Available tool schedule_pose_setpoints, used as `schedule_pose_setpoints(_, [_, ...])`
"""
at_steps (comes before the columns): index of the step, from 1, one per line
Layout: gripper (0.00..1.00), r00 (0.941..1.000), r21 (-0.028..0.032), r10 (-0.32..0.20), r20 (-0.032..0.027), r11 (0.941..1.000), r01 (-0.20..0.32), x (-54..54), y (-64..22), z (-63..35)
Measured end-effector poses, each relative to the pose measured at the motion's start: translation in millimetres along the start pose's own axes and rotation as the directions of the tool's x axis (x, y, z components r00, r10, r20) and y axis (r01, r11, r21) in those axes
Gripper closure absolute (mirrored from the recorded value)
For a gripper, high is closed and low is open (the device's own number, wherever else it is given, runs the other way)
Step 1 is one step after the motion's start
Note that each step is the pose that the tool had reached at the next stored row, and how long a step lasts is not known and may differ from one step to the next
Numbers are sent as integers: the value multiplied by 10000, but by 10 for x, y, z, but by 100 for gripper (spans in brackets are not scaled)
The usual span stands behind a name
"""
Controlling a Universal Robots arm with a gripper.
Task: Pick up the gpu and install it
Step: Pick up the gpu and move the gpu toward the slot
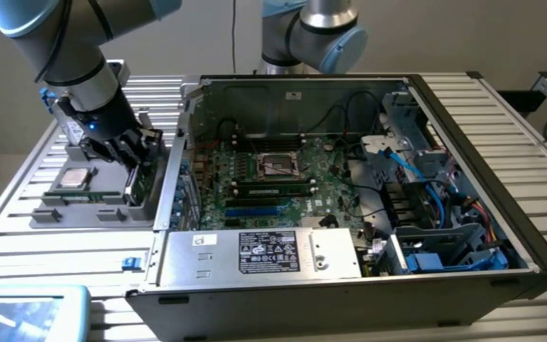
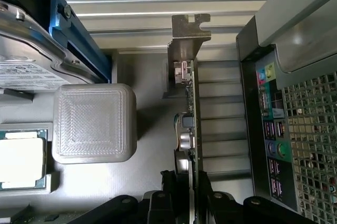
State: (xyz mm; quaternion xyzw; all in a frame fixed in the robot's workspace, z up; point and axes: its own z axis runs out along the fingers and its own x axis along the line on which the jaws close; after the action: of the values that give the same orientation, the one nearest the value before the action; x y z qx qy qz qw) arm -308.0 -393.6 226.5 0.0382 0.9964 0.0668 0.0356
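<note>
The gpu (image 1: 139, 187) stands on edge in a slot of the grey parts tray (image 1: 93, 214), at the exterior view's left, just outside the open computer case (image 1: 464, 142). In the wrist view the gpu (image 2: 188, 103) shows as a thin green board seen edge-on, with its metal bracket (image 2: 189, 34) at the far end. My gripper (image 1: 136, 160) reaches down onto the card from above. Its black fingers (image 2: 168, 184) sit against both faces of the card, so the gripper (image 2: 185, 187) is shut on it. The card still rests in the tray.
The tray also holds a processor chip (image 1: 74, 178), a silver hard drive (image 2: 26, 60) in a blue frame and a grey square block (image 2: 95, 124). The case's rear port panel (image 2: 271, 129) stands close beside the card. The motherboard (image 1: 273, 185) lies exposed inside the case. A second arm's base (image 1: 312, 35) stands behind.
</note>
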Motion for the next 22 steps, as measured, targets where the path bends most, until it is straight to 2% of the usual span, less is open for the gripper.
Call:
schedule_pose_setpoints(5, [72,10000,-1,1,-24,10000,-1,-1,2,-15])
schedule_pose_setpoints(13, [72,10000,3,1,-34,10000,-1,-13,49,-364])
schedule_pose_setpoints(22, [72,10000,5,5,-71,10000,-5,-1,84,-680])
